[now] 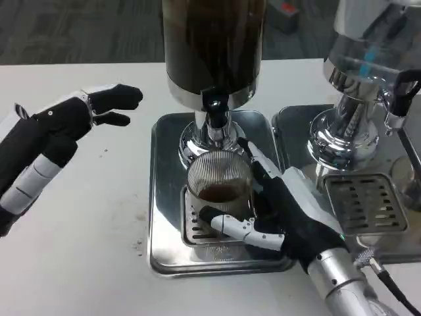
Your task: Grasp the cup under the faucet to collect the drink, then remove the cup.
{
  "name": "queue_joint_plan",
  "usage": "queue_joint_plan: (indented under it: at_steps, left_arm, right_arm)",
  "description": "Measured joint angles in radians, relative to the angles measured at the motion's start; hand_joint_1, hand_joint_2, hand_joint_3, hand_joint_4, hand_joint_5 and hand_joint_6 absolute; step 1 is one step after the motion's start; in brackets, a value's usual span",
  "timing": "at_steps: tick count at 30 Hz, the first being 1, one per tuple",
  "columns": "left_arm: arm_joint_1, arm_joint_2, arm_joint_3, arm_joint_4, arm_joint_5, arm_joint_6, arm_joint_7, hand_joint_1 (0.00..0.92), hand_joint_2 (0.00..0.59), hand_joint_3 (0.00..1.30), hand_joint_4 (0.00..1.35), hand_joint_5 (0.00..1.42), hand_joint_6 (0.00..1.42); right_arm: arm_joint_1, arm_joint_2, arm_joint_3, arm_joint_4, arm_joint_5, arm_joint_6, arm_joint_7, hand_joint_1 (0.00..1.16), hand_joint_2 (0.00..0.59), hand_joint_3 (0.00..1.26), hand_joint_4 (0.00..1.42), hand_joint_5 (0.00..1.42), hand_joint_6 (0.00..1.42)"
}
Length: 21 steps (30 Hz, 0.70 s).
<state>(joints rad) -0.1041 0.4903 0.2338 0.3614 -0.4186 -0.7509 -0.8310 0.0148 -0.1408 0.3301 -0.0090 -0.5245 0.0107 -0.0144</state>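
White tabletop is seen beneath a metal drip tray (164,197), where the upright ribbed glass cup (219,187) under the faucet (214,115) is between the open fingers of the right hand (279,210); the left hand (62,125), empty with fingers apart, is held well apart.

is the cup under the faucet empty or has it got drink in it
Not empty: the ribbed clear cup, upright under the faucet, shows a shallow dark layer at its bottom.

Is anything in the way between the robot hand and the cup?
No. The right robot hand already has its open fingers around the ribbed glass cup, which sits under the faucet on the drip tray with a little dark drink inside. The left robot hand waits off to the side.
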Motion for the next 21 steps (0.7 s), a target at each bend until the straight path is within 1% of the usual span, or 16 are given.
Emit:
queue_joint_plan:
  at_steps: [9,12,13,17,21]
  left_arm:
    - [0.016,0.002,0.016,0.0,0.005,0.014,0.006,0.0,0.166,0.35,0.26,0.22,0.33]
    - [0.017,0.002,0.021,0.0,0.008,0.017,0.007,0.0,0.165,0.36,0.26,0.23,0.33]
    - [0.017,0.002,0.022,0.0,0.011,0.017,0.007,0.0,0.165,0.36,0.26,0.23,0.33]
    - [0.019,0.002,0.023,0.0,0.025,0.019,0.009,0.0,0.161,0.36,0.26,0.23,0.33]
    - [0.02,0.002,0.024,0.0,0.032,0.02,0.011,0.0,0.155,0.37,0.27,0.23,0.33]
  right_arm:
    - [-0.013,0.01,0.013,0.019,-0.007,0.003,-0.008,0.4,0.127,0.0,0.0,0.0,0.14]
    - [-0.017,0.012,0.015,0.029,-0.015,0.004,-0.017,0.41,0.122,0.0,0.0,0.01,0.16]
    - [-0.017,0.013,0.016,0.033,-0.017,0.004,-0.019,0.42,0.131,0.0,0.0,0.02,0.16]
    - [-0.017,0.016,0.018,0.04,-0.024,0.01,-0.028,0.42,0.122,0.0,0.0,0.03,0.17]
    - [-0.017,0.02,0.018,0.042,-0.037,0.014,-0.041,0.42,0.12,0.0,0.01,0.1,0.21]
